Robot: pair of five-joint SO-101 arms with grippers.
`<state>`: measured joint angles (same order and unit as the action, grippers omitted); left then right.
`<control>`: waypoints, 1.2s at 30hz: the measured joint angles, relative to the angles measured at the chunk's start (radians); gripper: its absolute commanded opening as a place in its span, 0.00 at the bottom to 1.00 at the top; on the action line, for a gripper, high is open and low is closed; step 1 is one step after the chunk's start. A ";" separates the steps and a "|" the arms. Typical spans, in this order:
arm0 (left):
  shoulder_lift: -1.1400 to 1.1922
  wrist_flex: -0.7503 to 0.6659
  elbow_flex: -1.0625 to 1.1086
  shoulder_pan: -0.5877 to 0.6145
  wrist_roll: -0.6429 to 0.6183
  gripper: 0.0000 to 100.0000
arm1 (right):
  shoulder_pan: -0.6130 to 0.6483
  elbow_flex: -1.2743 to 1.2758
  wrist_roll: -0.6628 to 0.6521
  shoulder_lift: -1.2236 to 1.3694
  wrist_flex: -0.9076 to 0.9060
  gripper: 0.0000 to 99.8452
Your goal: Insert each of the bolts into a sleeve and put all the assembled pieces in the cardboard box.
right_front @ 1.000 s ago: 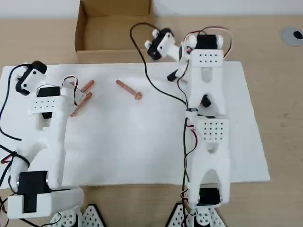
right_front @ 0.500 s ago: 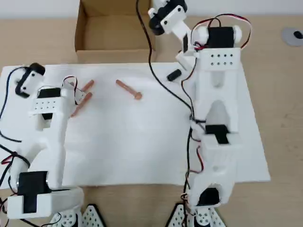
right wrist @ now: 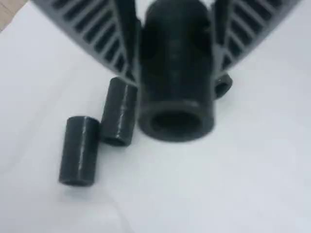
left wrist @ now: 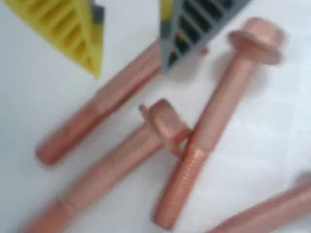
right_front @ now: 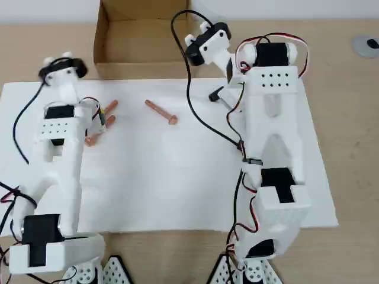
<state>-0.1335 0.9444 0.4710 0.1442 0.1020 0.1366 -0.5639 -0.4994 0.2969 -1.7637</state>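
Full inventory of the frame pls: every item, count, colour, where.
mat: one, white, on the wooden table.
cardboard box: one, brown, open, past the mat's far edge.
bolts: at least four, copper, on the mat; three bunched under the left gripper, one apart toward mid-mat.
sleeves: at least four, black; one in the right gripper, three lying on the mat beside it.
disc: one, grey, on the table past the mat's far right corner.
arms: two, white, bases at the table's near edge.
left gripper: open, one yellow finger, one grey.
right gripper: shut on a sleeve.
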 measured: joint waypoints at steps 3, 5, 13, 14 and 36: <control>0.000 0.135 -0.032 0.000 0.239 0.10 | 0.000 0.002 0.000 0.000 0.000 0.01; 0.000 0.196 -0.032 0.000 0.373 0.10 | 0.000 0.002 0.000 0.000 0.000 0.01; 0.000 0.175 0.015 0.003 0.712 0.10 | 0.000 0.002 0.000 0.000 0.000 0.01; 0.000 0.153 0.018 0.005 0.730 0.10 | 0.000 0.002 0.000 0.000 0.000 0.01; 0.123 -0.097 0.101 0.018 1.048 0.10 | 0.000 0.002 0.000 -0.038 0.000 0.01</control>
<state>-0.0107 0.8477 0.5723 0.1626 1.1500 0.1366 -0.5623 -0.4994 0.2585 -1.7637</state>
